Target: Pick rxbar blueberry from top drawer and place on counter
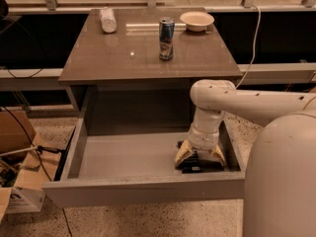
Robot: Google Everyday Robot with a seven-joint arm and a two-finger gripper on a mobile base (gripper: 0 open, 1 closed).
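The top drawer (pixel 143 190) is pulled out, grey floor showing. The rxbar blueberry (pixel 189 166), a small dark bar, lies on the drawer floor at the front right. My gripper (pixel 198 158) is down inside the drawer right over it, open, with a tan finger on each side of the bar. My wrist hides part of the bar. The glossy grey-brown counter (pixel 133 58) is above and behind the drawer.
A tall blue drink can (pixel 166 31), a white bowl (pixel 197 20) and a white crumpled object (pixel 107 19) stand on the counter. Cardboard boxes (pixel 15 181) and cables lie on the floor at the left. My white body (pixel 281 181) fills the lower right.
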